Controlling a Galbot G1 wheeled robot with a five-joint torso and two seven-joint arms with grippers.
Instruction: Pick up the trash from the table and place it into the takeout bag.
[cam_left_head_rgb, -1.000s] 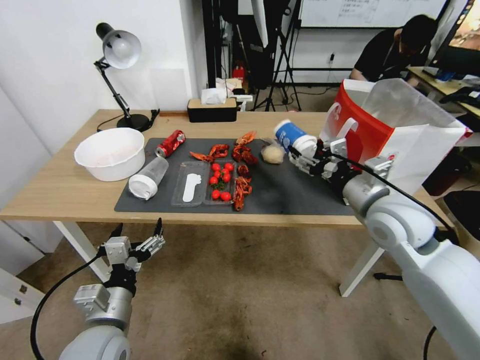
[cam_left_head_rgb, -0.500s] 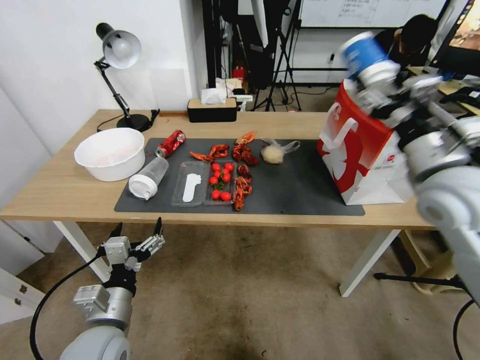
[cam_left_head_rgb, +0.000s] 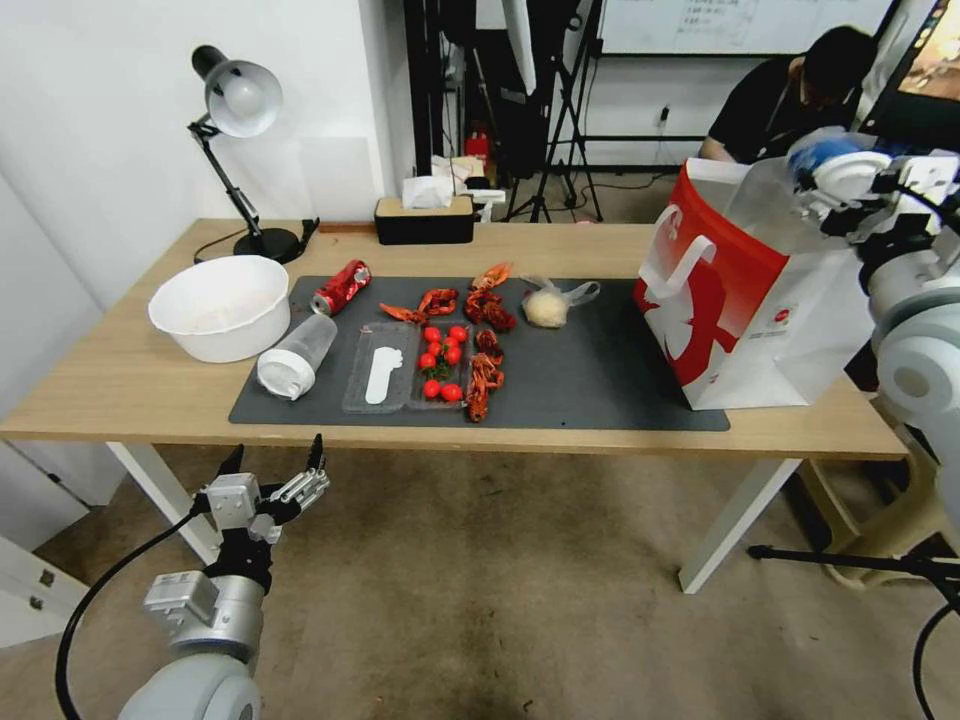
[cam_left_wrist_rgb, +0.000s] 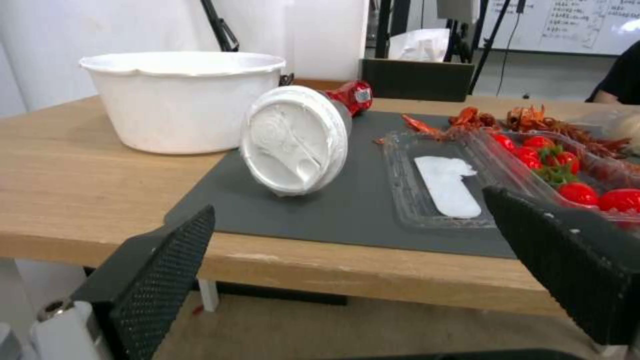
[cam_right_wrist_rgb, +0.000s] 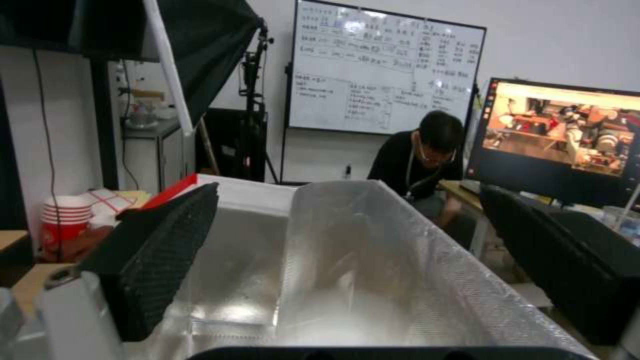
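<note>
The red-and-white takeout bag (cam_left_head_rgb: 730, 300) stands open at the right end of the table (cam_left_head_rgb: 130, 385). My right gripper (cam_left_head_rgb: 832, 195) hovers over its mouth, and the small blue-white cup (cam_left_head_rgb: 835, 165) shows right at its tip. In the right wrist view the right gripper (cam_right_wrist_rgb: 350, 200) is open, with nothing between its fingers and the silvery lining (cam_right_wrist_rgb: 347, 280) below. On the dark mat (cam_left_head_rgb: 590, 375) lie the frosted cup (cam_left_head_rgb: 297, 355) (cam_left_wrist_rgb: 297, 140), the red can (cam_left_head_rgb: 341, 287) (cam_left_wrist_rgb: 350, 95) and the clear bag with a beige lump (cam_left_head_rgb: 547, 305). My left gripper (cam_left_head_rgb: 277, 455) (cam_left_wrist_rgb: 350, 210) waits open below the table's front edge.
A large white basin (cam_left_head_rgb: 220, 305) sits at the left of the mat. A clear tray of cherry tomatoes (cam_left_head_rgb: 440, 365) and red crayfish shells (cam_left_head_rgb: 487, 300) lie mid-mat. A desk lamp (cam_left_head_rgb: 240, 100) and a tissue box (cam_left_head_rgb: 424, 218) stand along the far edge.
My right arm carried the blue-white cup from above the mat up and rightward over the bag's mouth, and its fingers now stand apart. The left arm has not moved.
</note>
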